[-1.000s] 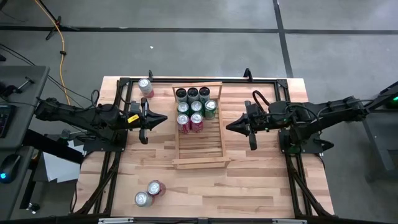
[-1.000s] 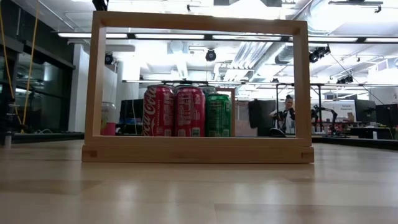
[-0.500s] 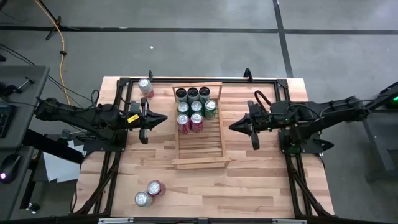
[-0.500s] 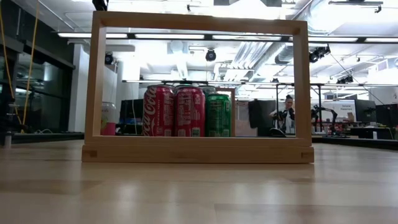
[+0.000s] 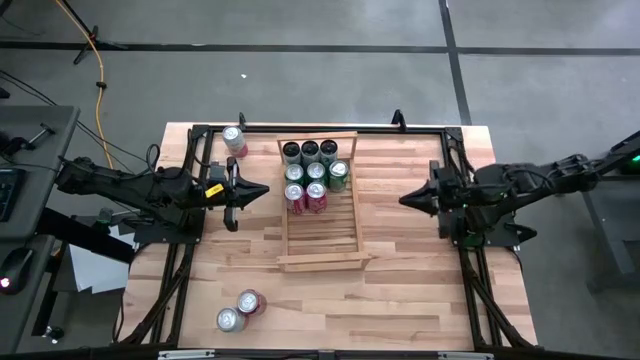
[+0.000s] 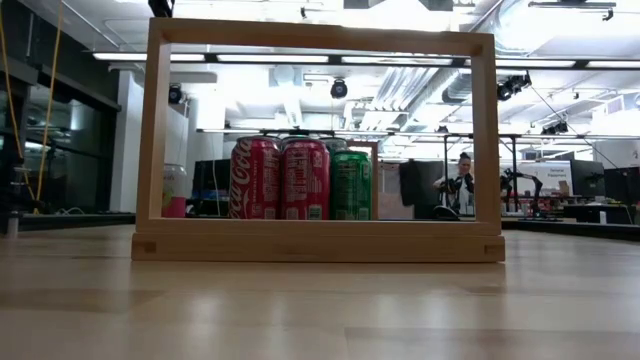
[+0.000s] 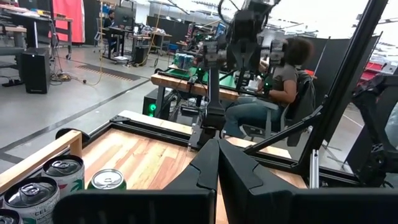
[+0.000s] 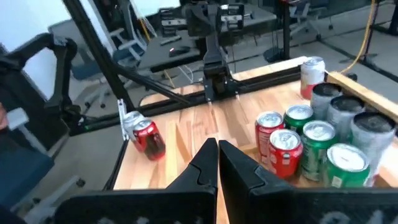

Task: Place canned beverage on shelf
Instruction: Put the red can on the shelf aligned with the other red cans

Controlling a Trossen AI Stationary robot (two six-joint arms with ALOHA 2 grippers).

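The light-wood slatted shelf [image 5: 320,225] lies mid-table and holds several cans [image 5: 316,172] standing upright at its far end; the low view shows them [image 6: 300,180] behind the shelf's end frame [image 6: 320,240]. Left of the shelf my left gripper [image 5: 265,190] hovers shut and level, holding nothing; its wrist view shows the shut tips [image 7: 217,146]. To the shelf's right my right gripper [image 5: 403,200] is shut too, clear of the shelf, its fingers [image 8: 217,149] together. A loose can [image 5: 234,140] stands at the far left. Two cans [image 5: 241,310] stand near the table's near left corner.
Black frame rails [image 5: 455,160] run along the table's left, right and far edges. Bare planks [image 5: 400,290] lie near and right of the shelf. A seated person [image 7: 280,81] shows beyond the table's right edge in the left wrist view.
My right gripper has drawn back from beside the shelf toward the table's right edge, staying shut. The cans and the shelf have not moved.
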